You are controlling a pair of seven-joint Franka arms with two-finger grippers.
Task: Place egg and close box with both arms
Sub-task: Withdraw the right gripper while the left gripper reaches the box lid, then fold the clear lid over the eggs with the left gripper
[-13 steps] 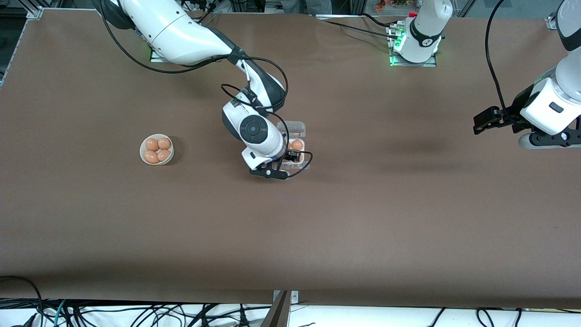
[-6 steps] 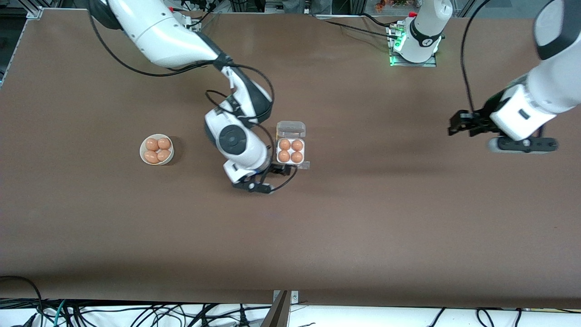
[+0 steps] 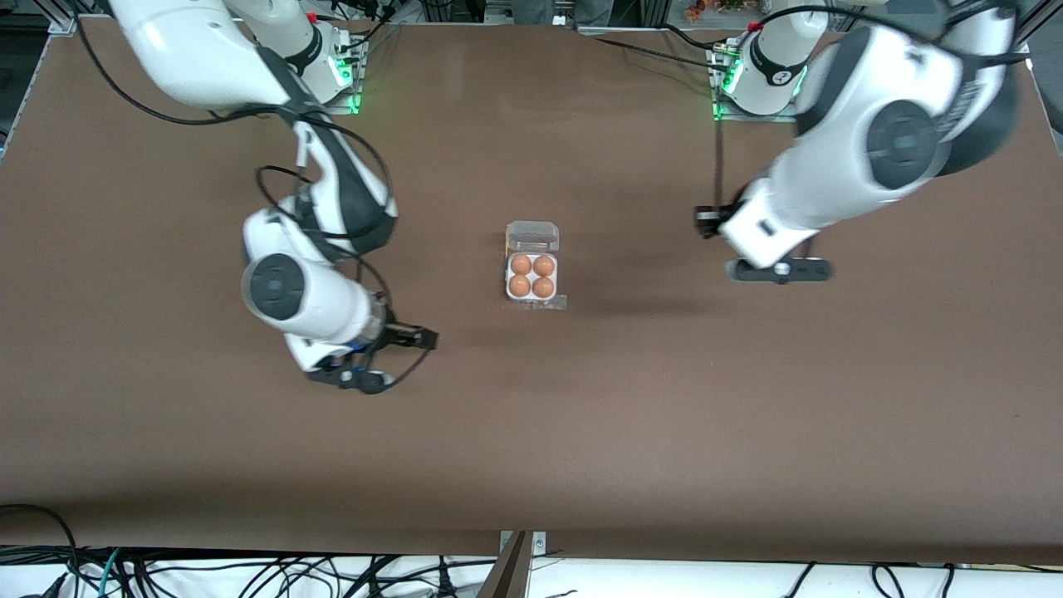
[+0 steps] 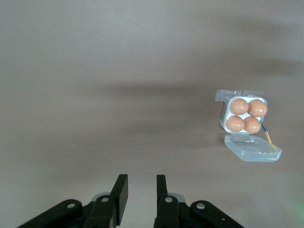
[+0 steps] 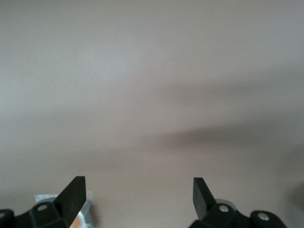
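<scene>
Right pincer [image 3: 415, 337] now clear of full box [image 3: 532, 278], apart; left pincer [image 4: 141, 190] narrowly parted

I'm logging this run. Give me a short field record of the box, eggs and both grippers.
box: centre of table, lid open
eggs: four, one per cell
right gripper: open, empty, over table toward right arm's end
left gripper: narrowly open, empty, over table toward left arm's end
remaining: close lid
</scene>
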